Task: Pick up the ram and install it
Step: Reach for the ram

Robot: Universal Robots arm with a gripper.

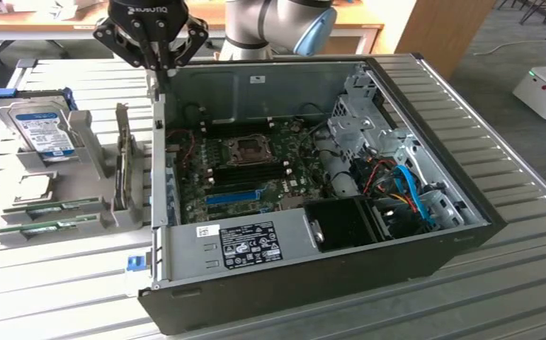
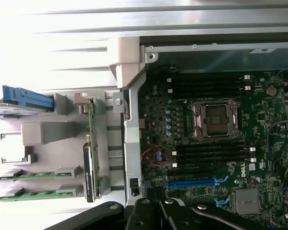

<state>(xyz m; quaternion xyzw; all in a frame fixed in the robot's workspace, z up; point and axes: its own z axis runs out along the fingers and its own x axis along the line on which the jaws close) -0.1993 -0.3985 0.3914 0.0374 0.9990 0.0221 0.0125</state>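
Ram - two green sticks on edge in grey holder, outside computer case, on exterior view's left of its wall, near end. Long axis points at that wall. My gripper above the wall's far end - fingers pinched together, empty, ram well apart.

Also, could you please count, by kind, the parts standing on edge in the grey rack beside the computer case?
Memory sticks: 2
Hard drive: 1
Expansion card: 1
Total: 4
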